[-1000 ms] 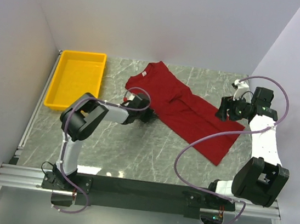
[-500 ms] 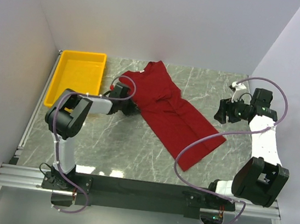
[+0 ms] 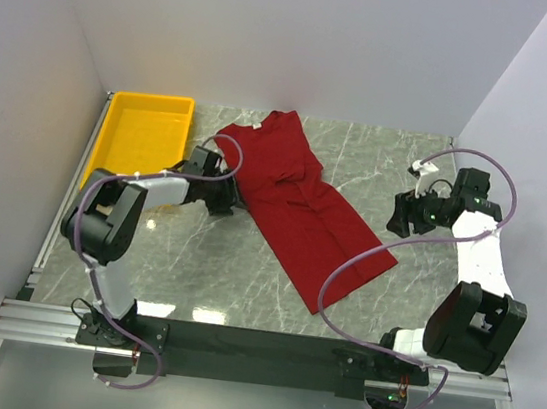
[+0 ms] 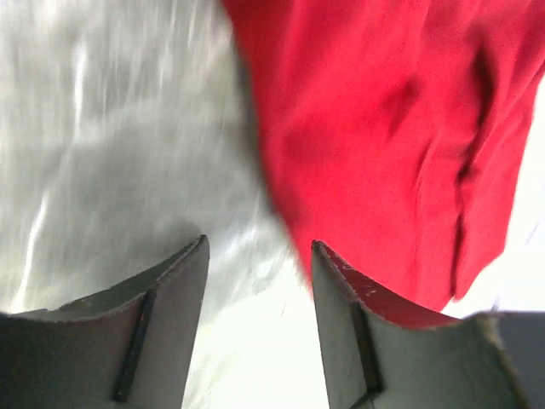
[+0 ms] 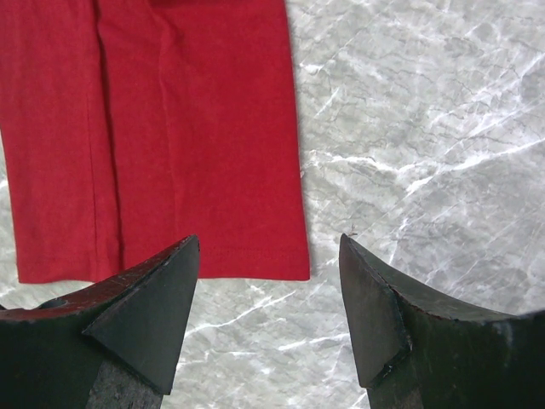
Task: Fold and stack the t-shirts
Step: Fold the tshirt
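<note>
Top external: 1 t-shirt [image 3: 294, 202]; 1 tray [image 3: 149, 99]

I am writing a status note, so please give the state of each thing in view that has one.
Dark red short-sleeved cloth t-shirt: flat on the table, folded into a long strip, not held.
Yellow rectangular plastic tray: upright, nothing visible inside.
Left gripper: open, holding nothing, beside the t-shirt's edge.
Right gripper: open, holding nothing, apart from the t-shirt.

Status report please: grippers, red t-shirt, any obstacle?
Left gripper open, fingers empty, at left edge of t-shirt. Right gripper open, empty, off its right side. Cloth stretched diagonally on table. Yellow tray stands apart.
</note>
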Available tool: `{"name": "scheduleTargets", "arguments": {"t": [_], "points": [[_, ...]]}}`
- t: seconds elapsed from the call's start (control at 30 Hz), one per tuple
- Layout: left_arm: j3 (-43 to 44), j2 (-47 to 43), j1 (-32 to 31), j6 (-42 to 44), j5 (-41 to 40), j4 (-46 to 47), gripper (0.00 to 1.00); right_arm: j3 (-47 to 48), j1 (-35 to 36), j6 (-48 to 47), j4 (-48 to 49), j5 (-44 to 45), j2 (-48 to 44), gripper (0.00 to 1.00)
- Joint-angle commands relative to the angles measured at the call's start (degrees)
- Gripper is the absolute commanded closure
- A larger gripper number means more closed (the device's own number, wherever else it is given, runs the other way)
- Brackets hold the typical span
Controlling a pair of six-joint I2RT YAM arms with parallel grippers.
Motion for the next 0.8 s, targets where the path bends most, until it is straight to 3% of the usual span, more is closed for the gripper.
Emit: {"name": "scheduleTargets", "arguments": {"t": [0.0,0.17,0.37,0.5,0.77], "points": [[-5.46,-4.58,-0.27,6.02,3.76,-8.10,0.41,-0.09,-0.12,-3.87,-1.61,-1.26,0.53,0.27],[-12.23,-17.24,-0.53,5.42,7.80,-7.58,0.39,-1.67,1.37,-10.38,-3.37,0.14,3.78,0.27],[-21.72,-26.74,-5.80,-5.64,11.85,2.52,0.37,-1.67,1.73,-4.42,-0.12,8.14,11.96,0.28],[-25.95,-26.66,-11.95,-18.72,10.72,13.94,0.36,-3.34,1.73,-0.20,2.60,10.87,13.80,0.28],[-28.07,-18.49,-20.13,-33.07,7.11,29.93,0.34,-5.89,1.29,1.92,1.99,11.14,15.13,0.30]]}}
